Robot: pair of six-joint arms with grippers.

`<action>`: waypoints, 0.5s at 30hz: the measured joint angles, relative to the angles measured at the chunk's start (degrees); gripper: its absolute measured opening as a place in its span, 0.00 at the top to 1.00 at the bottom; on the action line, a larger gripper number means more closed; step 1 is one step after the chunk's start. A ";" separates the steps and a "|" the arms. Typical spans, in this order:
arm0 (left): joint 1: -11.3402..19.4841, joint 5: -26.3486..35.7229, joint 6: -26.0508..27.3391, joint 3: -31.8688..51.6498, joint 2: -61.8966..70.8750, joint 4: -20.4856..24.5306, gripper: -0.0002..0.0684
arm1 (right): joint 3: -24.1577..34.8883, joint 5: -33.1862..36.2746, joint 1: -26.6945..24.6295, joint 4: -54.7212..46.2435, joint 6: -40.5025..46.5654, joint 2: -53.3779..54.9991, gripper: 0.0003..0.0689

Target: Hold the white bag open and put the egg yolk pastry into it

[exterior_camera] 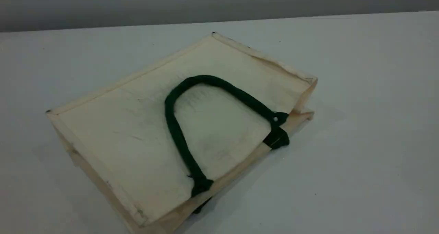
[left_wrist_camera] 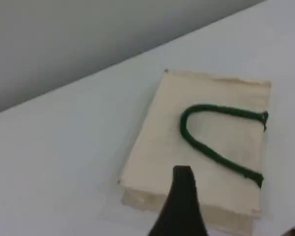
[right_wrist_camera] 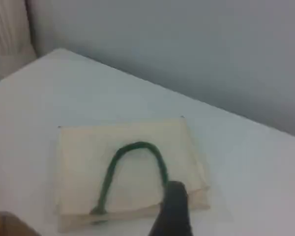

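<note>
The white bag (exterior_camera: 120, 134) lies flat and closed on the table. Its dark green rope handle (exterior_camera: 205, 79) is folded back across the top panel. The bag's mouth edge faces the front right. The left wrist view looks down on the bag (left_wrist_camera: 157, 147) from above. My left gripper (left_wrist_camera: 182, 177) shows there as one dark fingertip hovering over the bag's near edge, holding nothing. My right gripper (right_wrist_camera: 176, 189) also shows one dark fingertip, above the bag (right_wrist_camera: 78, 162) near its handle (right_wrist_camera: 137, 146), holding nothing. The egg yolk pastry is out of view. Neither arm appears in the scene view.
The white table (exterior_camera: 360, 141) runs back to a grey wall (exterior_camera: 219, 4). A blurred tan shape (right_wrist_camera: 2, 225) sits in the bottom left corner of the right wrist view; I cannot tell what it is.
</note>
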 joint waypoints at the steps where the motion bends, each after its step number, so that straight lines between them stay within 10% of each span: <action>1: 0.00 0.00 0.00 2.30 -2.52 0.00 0.19 | 1.12 0.00 0.00 0.52 0.24 -0.62 0.17; 15: 0.00 -2.54 -2.43 23.95 -15.16 -0.71 0.19 | 25.94 -3.85 0.00 -2.25 0.33 -4.78 0.17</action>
